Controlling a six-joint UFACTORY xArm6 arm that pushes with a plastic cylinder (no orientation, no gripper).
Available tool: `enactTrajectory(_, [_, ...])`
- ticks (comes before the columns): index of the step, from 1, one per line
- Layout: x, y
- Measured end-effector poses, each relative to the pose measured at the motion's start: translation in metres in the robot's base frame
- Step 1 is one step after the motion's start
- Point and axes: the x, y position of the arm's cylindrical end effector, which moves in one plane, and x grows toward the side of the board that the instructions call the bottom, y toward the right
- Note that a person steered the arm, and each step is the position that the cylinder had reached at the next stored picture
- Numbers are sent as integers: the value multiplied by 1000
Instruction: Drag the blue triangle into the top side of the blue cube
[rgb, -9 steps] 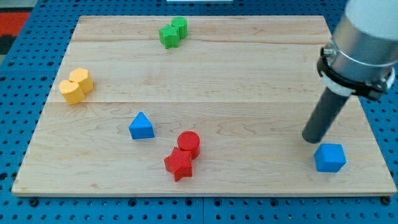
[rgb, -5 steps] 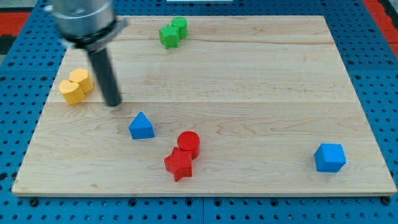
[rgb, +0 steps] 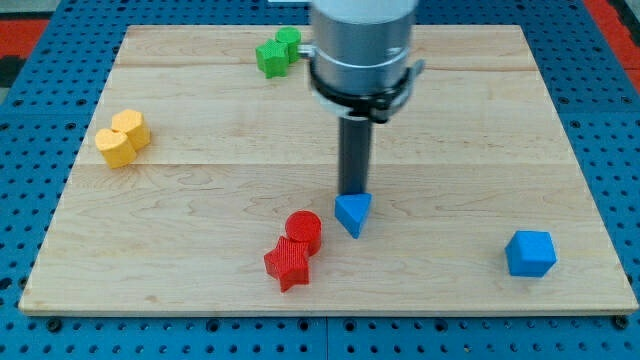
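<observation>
The blue triangle (rgb: 353, 213) lies near the board's lower middle, just right of the red blocks. My tip (rgb: 353, 192) stands at the triangle's top edge, touching it. The blue cube (rgb: 530, 253) sits near the board's bottom right corner, far to the right of the triangle and a little lower.
A red cylinder (rgb: 304, 231) and a red star (rgb: 288, 263) sit together just left of the triangle. Two yellow blocks (rgb: 122, 138) are at the left edge. Two green blocks (rgb: 277, 50) are at the top. The wooden board (rgb: 470, 120) lies on a blue pegboard.
My tip swung from the right side to the left by the yellow blocks, then to the middle. The blue triangle has moved right, from left of the red blocks to right of them.
</observation>
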Motion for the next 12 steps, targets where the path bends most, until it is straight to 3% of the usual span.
enactTrajectory(2, [14,-56])
enactTrajectory(3, [35,-20])
enactTrajectory(5, [22,64])
enactTrajectory(9, [-7,132])
enactTrajectory(10, [19,140])
enactTrajectory(12, [22,143])
